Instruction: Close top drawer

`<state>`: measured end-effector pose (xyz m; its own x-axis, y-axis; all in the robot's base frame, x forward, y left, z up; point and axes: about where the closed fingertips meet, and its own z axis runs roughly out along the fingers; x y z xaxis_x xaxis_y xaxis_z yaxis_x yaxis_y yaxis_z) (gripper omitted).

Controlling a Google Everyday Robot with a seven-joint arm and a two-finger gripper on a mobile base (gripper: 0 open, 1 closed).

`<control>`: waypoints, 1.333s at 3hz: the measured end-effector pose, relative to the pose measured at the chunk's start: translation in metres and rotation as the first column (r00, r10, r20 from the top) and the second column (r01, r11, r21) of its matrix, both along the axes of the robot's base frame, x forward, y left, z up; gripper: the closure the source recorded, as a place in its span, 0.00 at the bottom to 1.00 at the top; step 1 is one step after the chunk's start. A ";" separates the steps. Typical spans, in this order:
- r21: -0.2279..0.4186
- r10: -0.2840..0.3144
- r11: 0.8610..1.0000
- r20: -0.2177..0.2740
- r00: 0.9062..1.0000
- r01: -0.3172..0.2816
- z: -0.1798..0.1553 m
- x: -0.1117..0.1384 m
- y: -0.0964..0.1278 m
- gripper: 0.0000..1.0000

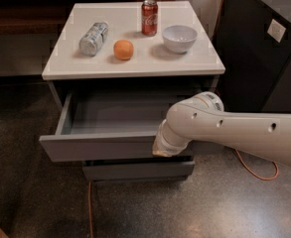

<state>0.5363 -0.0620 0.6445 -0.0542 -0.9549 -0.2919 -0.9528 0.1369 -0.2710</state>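
The top drawer stands partly open under the white tabletop. Its plain grey front sticks out toward me and its grey-blue inner box looks empty. My gripper is at the end of the white arm, against the right part of the drawer front. The wrist hides where it meets the panel.
On the tabletop are a lying silver can, an orange, a red cola can and a white bowl. A lower drawer front sits slightly out. A black cabinet stands right; an orange cable lies on the floor.
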 end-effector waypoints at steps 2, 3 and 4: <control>0.047 -0.014 0.999 0.083 0.996 0.010 0.005 0.047 -0.001 1.00; 0.074 -0.022 0.997 0.114 0.993 0.013 0.006 0.067 -0.002 1.00; 0.099 -0.031 0.995 0.166 0.986 0.014 0.007 0.091 -0.002 1.00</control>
